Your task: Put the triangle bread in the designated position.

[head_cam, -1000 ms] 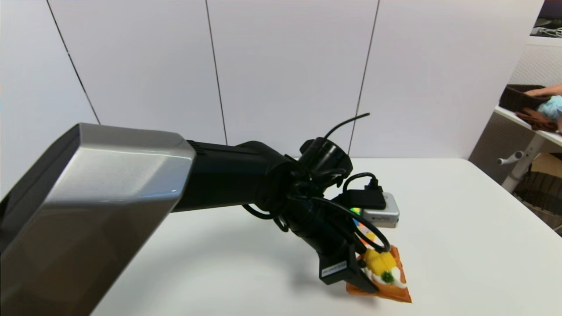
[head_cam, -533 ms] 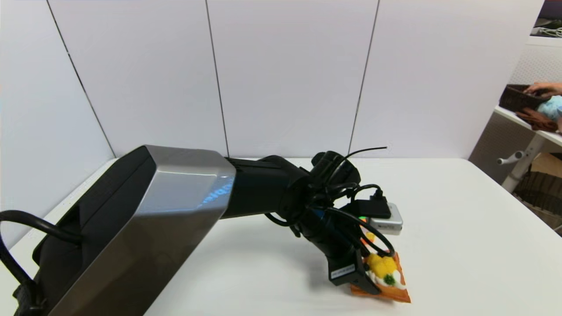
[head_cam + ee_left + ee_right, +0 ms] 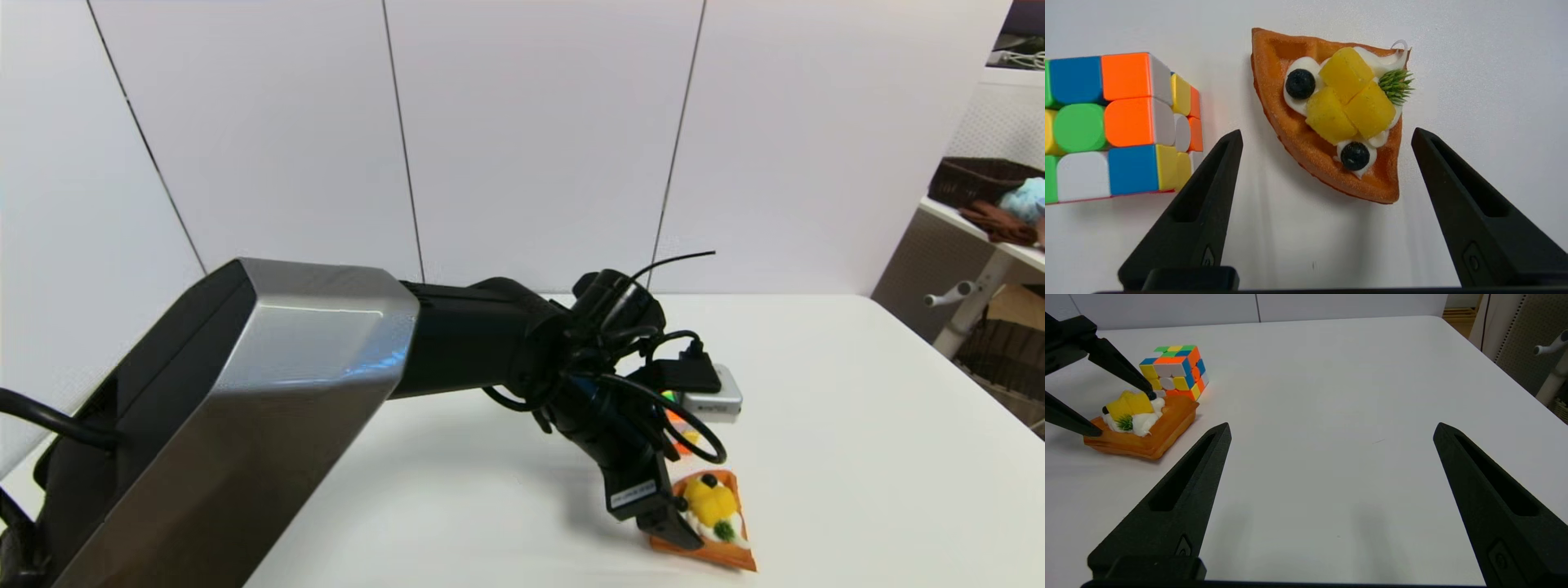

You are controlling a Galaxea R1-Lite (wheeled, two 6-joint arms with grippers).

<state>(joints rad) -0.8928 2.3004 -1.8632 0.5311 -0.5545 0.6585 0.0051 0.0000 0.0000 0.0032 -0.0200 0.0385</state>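
Right gripper (image 3: 1331, 433) sits nearest the robot, low over bare white table (image 3: 857, 425), fingers spread wide with nothing between them, well apart from the triangle bread (image 3: 709, 523) and off to its right side. The triangle bread lies flat on the table, toppings up: yellow fruit chunks, white cream, two black berries, a green sprig. Left gripper (image 3: 1327, 136) is right over the bread, angled down, fingers spread with one tip on each side of the wedge; from the left wrist view there's visible table between each tip and the crust, so not pinching it. From the right wrist view one tip sits by the cream and fruit, the other low by the crust edge; contact there I can't confirm. Puzzle cube (image 3: 1118, 126) stands just behind the bread, on its far side, near but with a small gap showing. Past that, a white panelled wall (image 3: 531, 139).
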